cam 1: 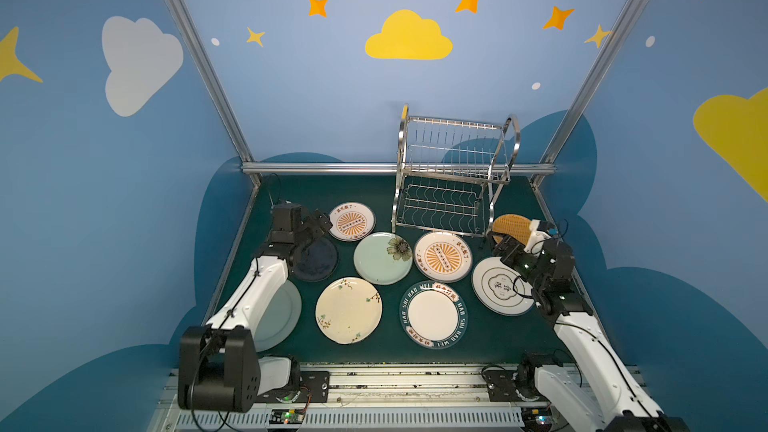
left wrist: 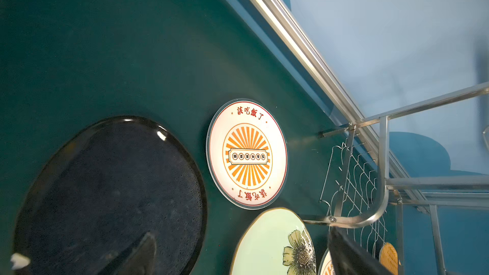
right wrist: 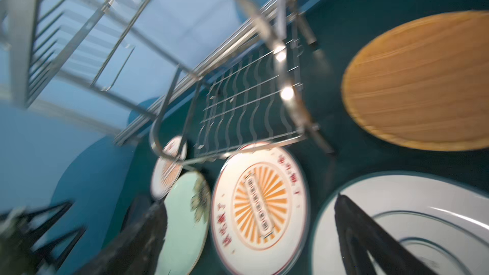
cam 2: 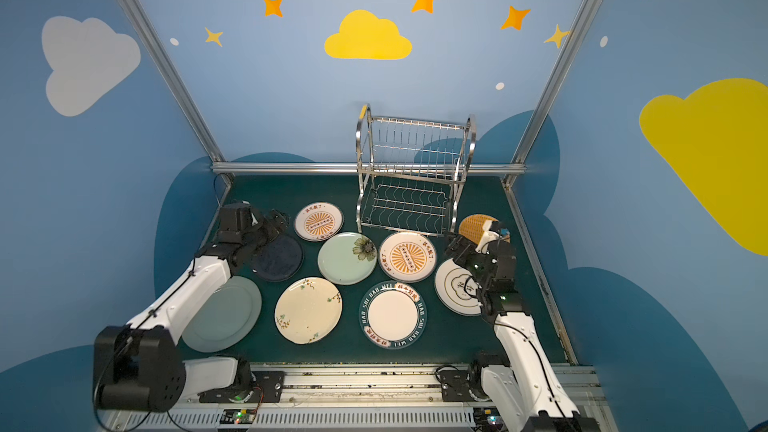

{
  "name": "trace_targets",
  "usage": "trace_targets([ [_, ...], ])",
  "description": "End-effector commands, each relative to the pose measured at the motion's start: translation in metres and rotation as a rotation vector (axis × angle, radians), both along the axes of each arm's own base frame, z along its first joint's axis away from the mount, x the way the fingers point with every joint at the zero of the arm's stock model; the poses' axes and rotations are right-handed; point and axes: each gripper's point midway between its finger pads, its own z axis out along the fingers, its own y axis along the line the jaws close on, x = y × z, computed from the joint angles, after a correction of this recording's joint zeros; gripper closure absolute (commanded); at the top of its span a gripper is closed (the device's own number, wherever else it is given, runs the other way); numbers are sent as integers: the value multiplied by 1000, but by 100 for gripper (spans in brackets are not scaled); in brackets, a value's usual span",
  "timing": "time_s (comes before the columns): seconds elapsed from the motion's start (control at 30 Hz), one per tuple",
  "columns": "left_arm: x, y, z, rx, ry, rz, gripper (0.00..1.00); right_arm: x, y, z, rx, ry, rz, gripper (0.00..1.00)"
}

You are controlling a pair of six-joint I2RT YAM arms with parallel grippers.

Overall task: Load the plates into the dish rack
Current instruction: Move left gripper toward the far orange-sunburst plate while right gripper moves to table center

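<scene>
The empty dish rack (cam 1: pixel 453 176) (cam 2: pixel 411 176) stands at the back of the table. Several plates lie flat in front of it: a small sunburst plate (cam 1: pixel 351 221), a pale green flower plate (cam 1: pixel 382 257), a larger sunburst plate (cam 1: pixel 443 256), a cream blossom plate (cam 1: pixel 348 309), a teal lettered plate (cam 1: pixel 433 314), a navy plate (cam 1: pixel 316 261) and an orange woven plate (cam 1: pixel 509 226). My left gripper (cam 1: pixel 322 223) (left wrist: pixel 241 234) hangs open over the navy plate's far edge. My right gripper (cam 1: pixel 498 243) (right wrist: pixel 250 202) hangs open between the larger sunburst plate and a white plate (cam 1: pixel 496 290), holding nothing.
A grey-green plate (cam 1: pixel 284 313) lies partly under the left arm at the front left. A metal rail (cam 1: pixel 332 167) bounds the green table (cam 1: pixel 490 338) at the back, with slanted posts at both corners. The right wrist view is blurred.
</scene>
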Motion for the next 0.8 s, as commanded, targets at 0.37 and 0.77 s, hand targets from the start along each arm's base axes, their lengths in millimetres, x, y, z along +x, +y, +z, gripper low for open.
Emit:
trace_targets([
  [0.37,100,10,-67,-62,207,-445,12,-56,149,3,-64,-126,647,4],
  [0.77,135,3,-102,-164,248,-565,26,-73,165,10,-66,-167,722,3],
])
